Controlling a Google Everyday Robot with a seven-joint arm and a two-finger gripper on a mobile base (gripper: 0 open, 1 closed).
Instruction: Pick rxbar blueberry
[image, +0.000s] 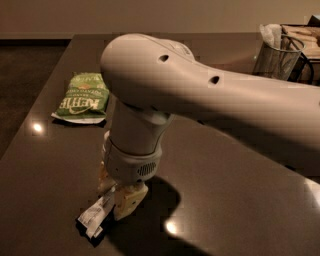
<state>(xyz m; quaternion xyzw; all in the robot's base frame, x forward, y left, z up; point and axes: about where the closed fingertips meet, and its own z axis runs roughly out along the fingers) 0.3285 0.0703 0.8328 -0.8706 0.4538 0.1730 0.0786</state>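
Observation:
The rxbar blueberry (93, 220), a slim dark bar with a crinkled white label, lies on the dark table (235, 200) near its front edge. My gripper (116, 194) points down at a slant from the big white arm (200, 100). Its two pale fingers (130, 200) are closed on the bar's upper right end. The bar's lower left end sticks out and rests on the table. The wrist hides the part of the bar inside the grip.
A green Kettle chip bag (82, 97) lies at the left of the table. A silver wire-mesh cup with napkins (277, 52) stands at the back right beside a light wooden box (307, 55). The table's left edge drops to the floor.

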